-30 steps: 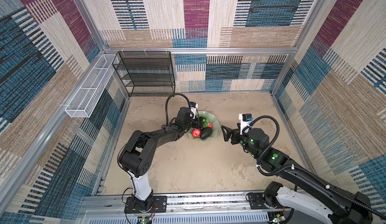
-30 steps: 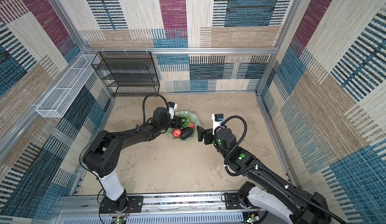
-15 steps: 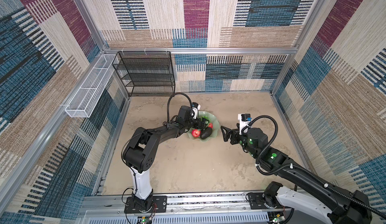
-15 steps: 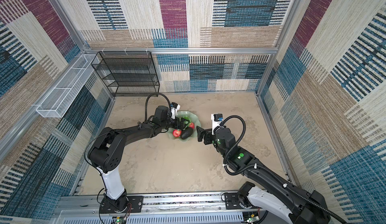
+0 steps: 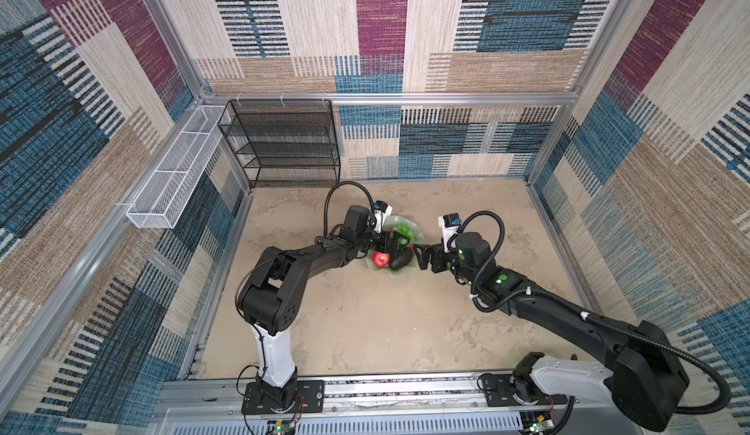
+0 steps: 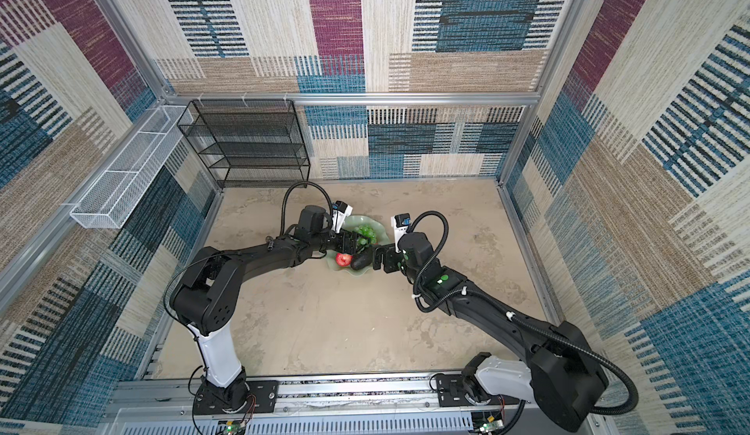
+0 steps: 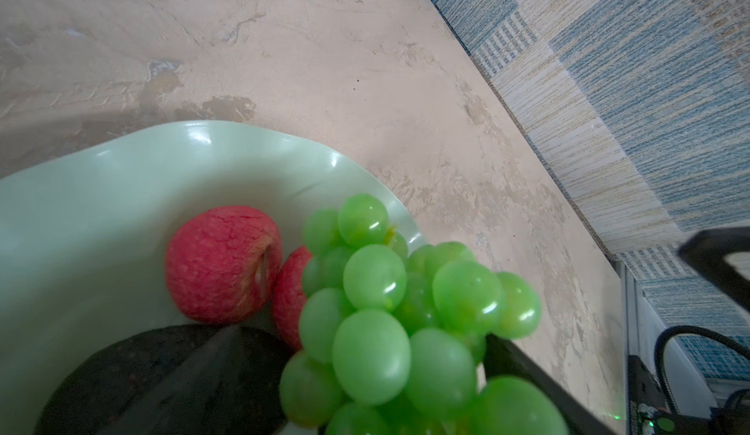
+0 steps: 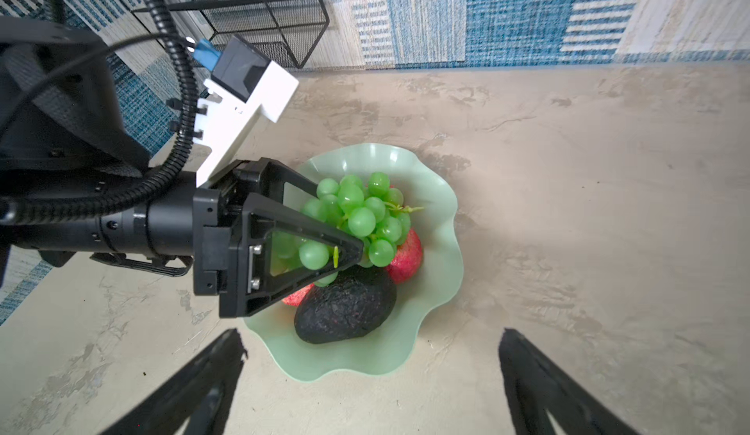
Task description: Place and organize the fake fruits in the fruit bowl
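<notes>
— Over the fruit bowl [image 8: 442, 291], at the left gripper [image 8: 339, 222]: spread wide, straddling the grapes [image 8: 361, 210], clamped on nothing.

— And at the right gripper [image 8: 371, 335]?

— Spread wide as well, with nothing between the fingers. Poised at the bowl's edge on the avocado [image 8: 345, 307] side, pointing inward, well above the table [image 5: 365, 323].

— Pose of the left arm [image 5: 308, 258]?

— Upright from its base on the front rail [image 5: 406, 388], bent sharply at the elbow, then running long and low to the bowl from the left of both top views.

— Right arm [image 5: 548, 303]?

— Stretched diagonally from its base at the rail's other end, sloping down toward the wrist, reaching the bowl from the right. Nose to nose with the left gripper across the fruit.

— Fruit?

— Inside the bowl, near the middle of the table. Grapes heaped on top, touching the avocado below. Apples [image 7: 221, 264] tucked beside and partly under the bunch, two touching each other in the left wrist view. Exact apple count hard to tell.
</notes>
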You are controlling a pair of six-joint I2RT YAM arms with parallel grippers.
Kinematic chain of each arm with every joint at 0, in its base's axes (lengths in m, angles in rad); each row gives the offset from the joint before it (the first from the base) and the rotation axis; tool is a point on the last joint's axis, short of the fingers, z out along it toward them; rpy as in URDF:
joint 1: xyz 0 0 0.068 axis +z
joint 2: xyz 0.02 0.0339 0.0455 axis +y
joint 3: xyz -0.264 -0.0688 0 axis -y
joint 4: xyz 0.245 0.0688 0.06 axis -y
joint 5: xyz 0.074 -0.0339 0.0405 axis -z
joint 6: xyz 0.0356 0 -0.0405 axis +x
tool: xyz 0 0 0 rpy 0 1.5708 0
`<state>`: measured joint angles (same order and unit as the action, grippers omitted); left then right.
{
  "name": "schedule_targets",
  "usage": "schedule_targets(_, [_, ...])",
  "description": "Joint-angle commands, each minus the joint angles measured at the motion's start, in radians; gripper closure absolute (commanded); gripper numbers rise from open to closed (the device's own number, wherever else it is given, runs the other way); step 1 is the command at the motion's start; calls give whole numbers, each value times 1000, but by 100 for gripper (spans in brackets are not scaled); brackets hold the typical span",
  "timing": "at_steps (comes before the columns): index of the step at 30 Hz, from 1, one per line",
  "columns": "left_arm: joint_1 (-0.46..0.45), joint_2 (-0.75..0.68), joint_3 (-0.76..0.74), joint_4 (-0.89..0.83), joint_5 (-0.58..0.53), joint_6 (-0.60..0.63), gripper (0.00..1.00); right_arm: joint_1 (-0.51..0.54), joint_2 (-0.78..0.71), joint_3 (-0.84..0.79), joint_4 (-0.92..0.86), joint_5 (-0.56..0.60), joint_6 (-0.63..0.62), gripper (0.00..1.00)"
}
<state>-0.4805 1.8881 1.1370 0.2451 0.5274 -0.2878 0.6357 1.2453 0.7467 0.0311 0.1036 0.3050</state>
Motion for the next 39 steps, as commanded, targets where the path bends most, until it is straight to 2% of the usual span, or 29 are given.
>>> schedule_targets(1, [2, -12, 0, 20, 33, 1, 5, -7, 50, 18, 63, -36, -13, 1])
schedule_targets(20, [5, -15, -11, 34, 43, -3, 5, -10, 230, 74, 136, -12, -26, 2])
schedule_targets(21, [5, -14, -13, 36, 79, -3, 5, -11, 233, 78, 138, -10, -27, 2])
schedule_targets(26, [5, -9, -20, 48, 86, -7, 5, -17, 270, 113, 141, -13, -27, 3])
schedule_targets(34, [5, -4, -17, 43, 88, -2, 6, -28, 210, 77, 116, -2, -31, 3])
schedule_targets(39, [6, 0, -13, 40, 91, -1, 6, -30, 242, 102, 122, -2, -35, 3])
